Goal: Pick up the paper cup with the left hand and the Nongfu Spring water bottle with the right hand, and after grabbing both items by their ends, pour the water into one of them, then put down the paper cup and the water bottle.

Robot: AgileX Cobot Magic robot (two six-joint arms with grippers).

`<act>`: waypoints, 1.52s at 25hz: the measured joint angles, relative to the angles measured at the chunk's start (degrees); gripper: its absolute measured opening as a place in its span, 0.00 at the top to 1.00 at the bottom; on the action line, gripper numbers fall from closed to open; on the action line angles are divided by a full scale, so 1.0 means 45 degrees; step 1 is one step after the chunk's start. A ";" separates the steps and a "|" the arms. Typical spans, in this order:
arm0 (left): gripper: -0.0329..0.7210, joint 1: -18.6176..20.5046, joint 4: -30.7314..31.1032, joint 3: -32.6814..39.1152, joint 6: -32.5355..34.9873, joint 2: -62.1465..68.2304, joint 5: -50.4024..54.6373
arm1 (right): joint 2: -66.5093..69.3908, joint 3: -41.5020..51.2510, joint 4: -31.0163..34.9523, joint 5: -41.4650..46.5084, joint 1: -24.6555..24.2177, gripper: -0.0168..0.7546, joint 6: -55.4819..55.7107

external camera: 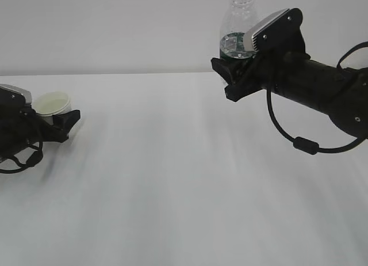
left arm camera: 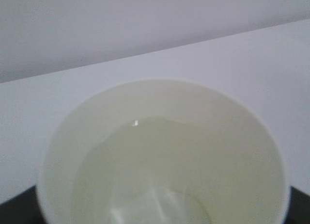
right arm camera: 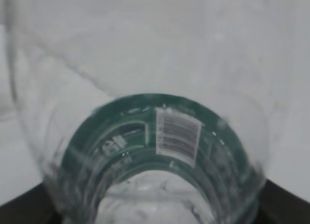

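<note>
The paper cup (external camera: 53,103) is low at the far left, upright, between the fingers of my left gripper (external camera: 59,120). From the left wrist the cup (left arm camera: 164,100) fills the view, with pale yellowish water (left arm camera: 160,158) inside. Black fingers (left arm camera: 301,208) show at both bottom corners beside the cup's wall; whether they press on it I cannot make out. The Nongfu Spring water bottle (external camera: 237,21) stands upright in the air at the upper right, my right gripper (external camera: 231,67) shut on its lower part. The right wrist sees the clear bottle (right arm camera: 145,49) and its green label (right arm camera: 121,136) close up.
The white table (external camera: 172,179) stretches between the two arms, with a plain white wall behind. A looping black cable (external camera: 305,144) hangs under the right arm.
</note>
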 joint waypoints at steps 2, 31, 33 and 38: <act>0.21 0.0000 0.0000 0.0000 0.0000 0.0000 0.0005 | 0.0000 0.0000 0.0000 0.0000 0.0000 0.35 0.0000; 0.11 0.0000 0.0318 0.0000 0.0000 0.0000 -0.0005 | 0.0000 0.0000 0.0000 0.0000 0.0000 0.35 0.0000; 0.11 0.0000 0.0338 0.0000 0.0000 0.0000 -0.0005 | 0.0000 0.0000 0.0000 0.0000 0.0000 0.35 0.0000; 0.11 0.0000 0.0338 0.0000 -0.0068 0.0000 -0.0025 | 0.0000 0.0000 0.0000 0.0000 0.0000 0.35 -0.0072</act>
